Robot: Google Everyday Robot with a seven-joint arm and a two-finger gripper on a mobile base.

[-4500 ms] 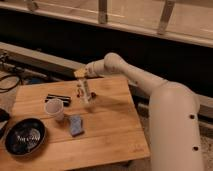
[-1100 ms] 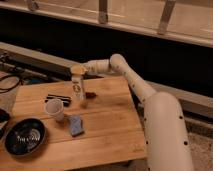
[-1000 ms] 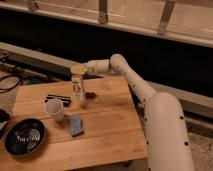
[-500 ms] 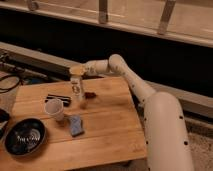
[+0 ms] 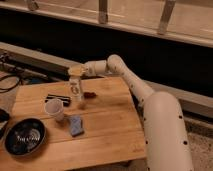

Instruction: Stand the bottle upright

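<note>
The bottle [image 5: 76,89] is slim and pale with a dark-marked label. It hangs nearly upright over the back middle of the wooden table [image 5: 110,125], its lower end at or just above the boards. My gripper [image 5: 76,71] reaches in from the right on a long white arm. It sits over the bottle's top and is shut on the bottle. The fingers blend with the bottle's tan upper end.
A white paper cup [image 5: 54,108] stands left of the bottle, and a small red-brown object [image 5: 90,94] lies just to its right. Also on the table are a dark flat item [image 5: 57,98], a blue block [image 5: 76,125] and a black bowl [image 5: 24,136]. Cables [image 5: 10,80] lie far left.
Since the earliest frame the arm has carried the bottle a little to the left. Over the last second nothing has visibly moved.
</note>
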